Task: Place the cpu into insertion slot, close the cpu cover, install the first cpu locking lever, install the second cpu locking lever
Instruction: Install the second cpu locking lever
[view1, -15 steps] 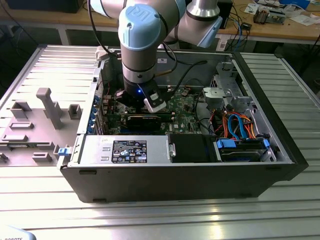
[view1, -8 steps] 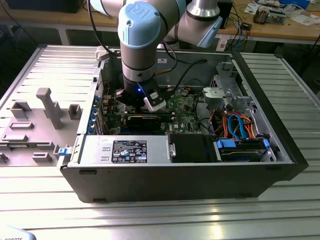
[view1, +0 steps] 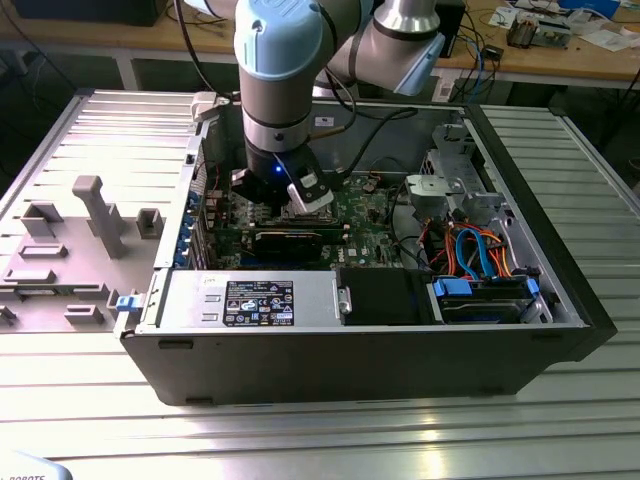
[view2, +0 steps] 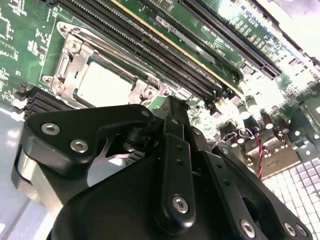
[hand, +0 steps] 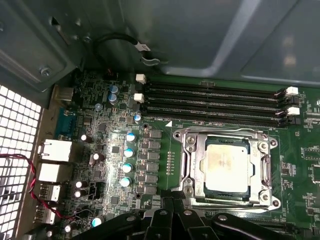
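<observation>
Black tool (hand: 175, 220) linkage looms closest and is shut on nothing, hovering beside the cpu (hand: 226, 165), seated under the cpu cover (hand: 262, 172).

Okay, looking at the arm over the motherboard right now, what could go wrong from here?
The cpu already sits in the insertion slot with the cpu cover down around it. The tool hangs right at the socket's edge, so a slightly off descent might press the frame or chip instead of a lever.

The memory slots run close beside the socket; a sideways move could catch their white clips.

In the exterior view the arm reaches deep into the case, so it might foul the black cables.
</observation>
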